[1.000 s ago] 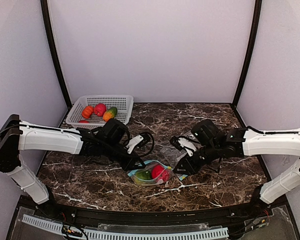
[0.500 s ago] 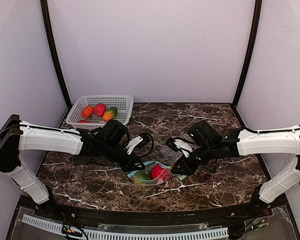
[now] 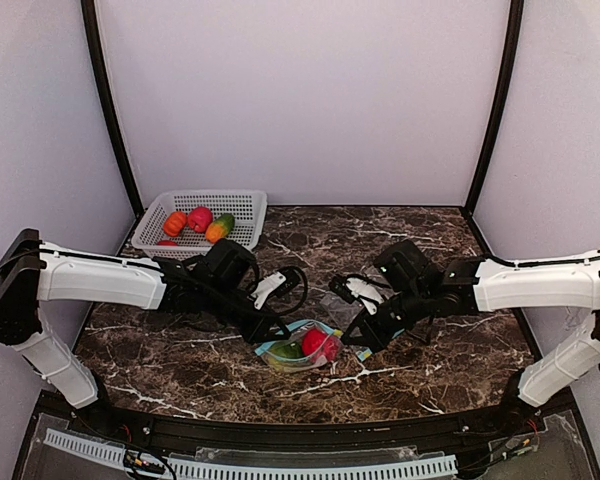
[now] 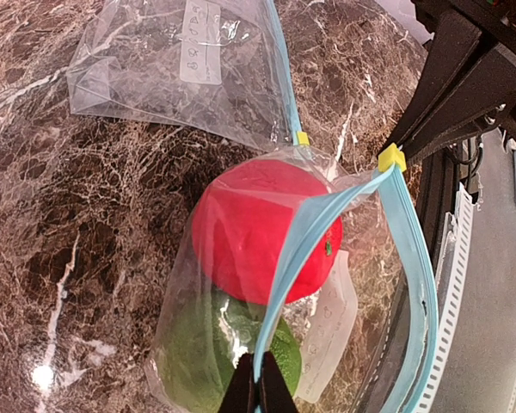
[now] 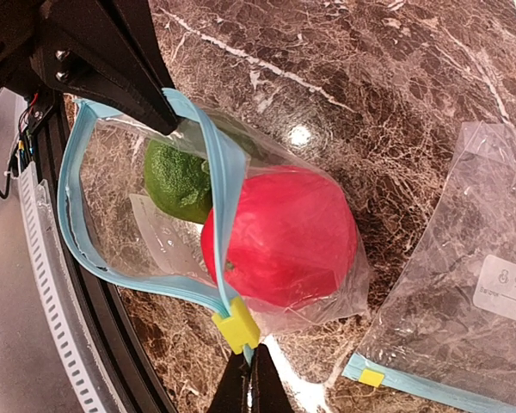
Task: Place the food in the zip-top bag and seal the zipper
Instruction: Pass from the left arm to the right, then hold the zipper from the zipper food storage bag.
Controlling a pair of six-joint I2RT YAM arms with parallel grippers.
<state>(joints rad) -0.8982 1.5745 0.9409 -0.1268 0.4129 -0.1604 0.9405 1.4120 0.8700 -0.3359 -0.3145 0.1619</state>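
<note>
The zip-top bag [image 3: 302, 352] lies on the marble near the front, its blue zipper [image 5: 222, 185] gaping in a loop. Inside are a red fruit [image 5: 284, 237] and a green fruit [image 5: 176, 181]. My left gripper [image 4: 258, 391] is shut on the zipper strip at the bag's left end. My right gripper [image 5: 248, 383] is shut on the zipper's other end, just behind the yellow slider [image 5: 236, 325]. More food, red and orange pieces [image 3: 198, 222], sits in the basket at the back left.
The white mesh basket [image 3: 242, 203] stands at the back left corner. A second, empty zip-top bag [image 5: 477, 292] lies flat just behind the filled one. The table's black front rail [image 5: 77, 344] runs close to the bag.
My right gripper has moved left to the bag and shut on the zipper end by the yellow slider. The left arm has stayed put.
</note>
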